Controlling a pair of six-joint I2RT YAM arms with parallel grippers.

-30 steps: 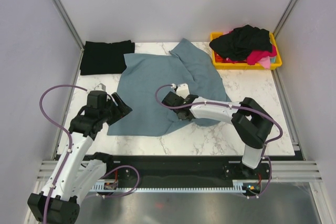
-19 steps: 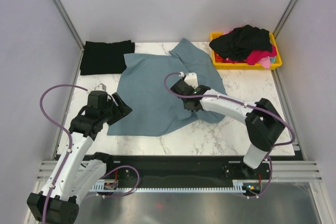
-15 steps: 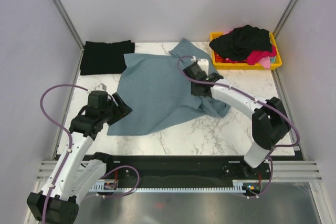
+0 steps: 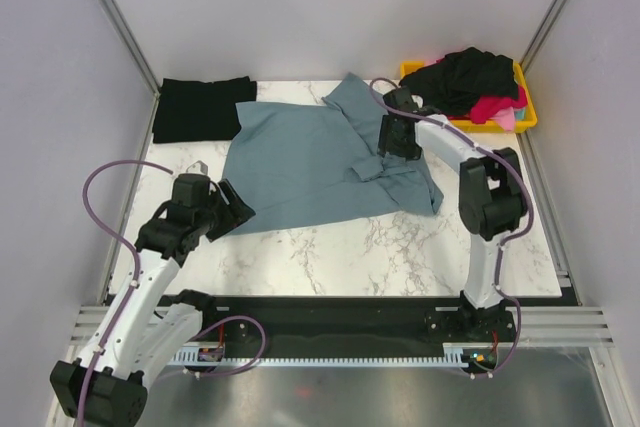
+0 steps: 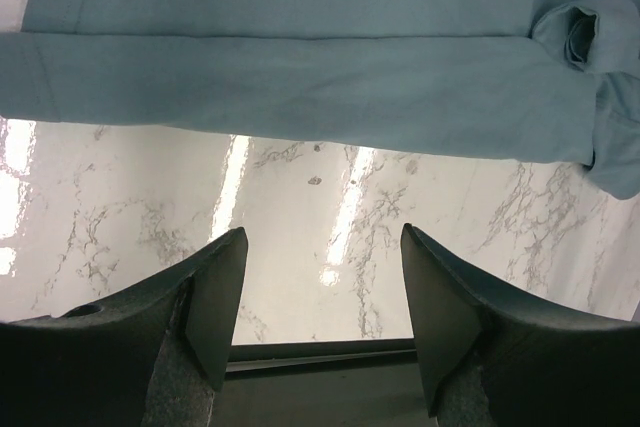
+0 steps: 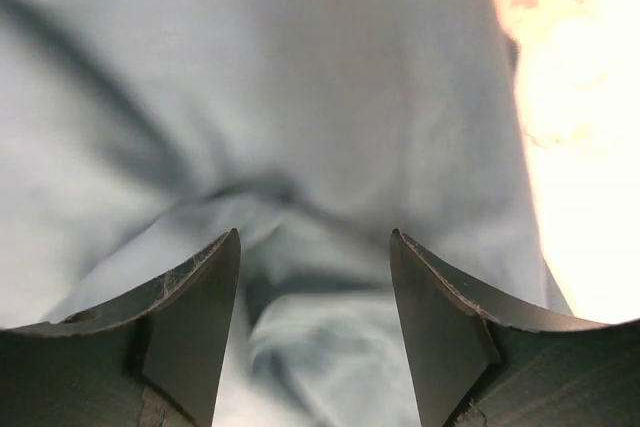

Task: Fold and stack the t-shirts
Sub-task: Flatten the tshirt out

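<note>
A slate blue-grey t-shirt [image 4: 300, 162] lies spread across the middle of the marble table, its right side bunched and doubled over. My right gripper [image 4: 392, 147] hovers over that bunched part near the back right. In the right wrist view it [image 6: 315, 237] stands open, with rumpled blue cloth [image 6: 330, 127] below and nothing between the jaws. My left gripper [image 4: 238, 209] is open at the shirt's front left corner. In the left wrist view it [image 5: 324, 232] is over bare marble, with the shirt's hem [image 5: 300, 97] just ahead. A folded black t-shirt [image 4: 200, 107] lies at the back left.
A yellow bin [image 4: 450, 126] at the back right holds a heaped black t-shirt [image 4: 470, 75] and a pink-red one [image 4: 495, 107]. It stands close beside my right arm. Grey walls enclose the table on three sides. The front strip of marble [image 4: 380, 257] is bare.
My right gripper dragged a fold of the blue-grey shirt from the front middle toward the back right, then opened and let it go. The left arm barely moved.
</note>
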